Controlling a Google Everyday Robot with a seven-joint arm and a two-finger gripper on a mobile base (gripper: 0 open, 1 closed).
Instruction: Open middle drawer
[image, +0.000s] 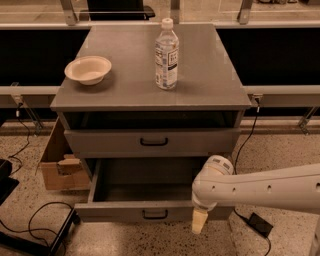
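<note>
The grey metal cabinet (150, 95) faces me. Its middle drawer (120, 212) is pulled far out, and its plain grey inside (145, 180) shows. Its small black handle (155, 214) sits at the centre of the flat front. The uppermost drawer (150, 142) above it stands slightly out, with a dark gap under the cabinet top. The lowest drawer is hidden beneath the middle one. My white arm (270, 187) reaches in from the right. My gripper (199, 222) points down at the right end of the middle drawer's front, right of the handle.
A clear plastic water bottle (166, 55) and a cream bowl (88, 69) stand on the cabinet top. A cardboard box (59, 167) sits on the floor at the left. Black cables (35, 215) and a black power brick (259, 225) lie on the speckled floor.
</note>
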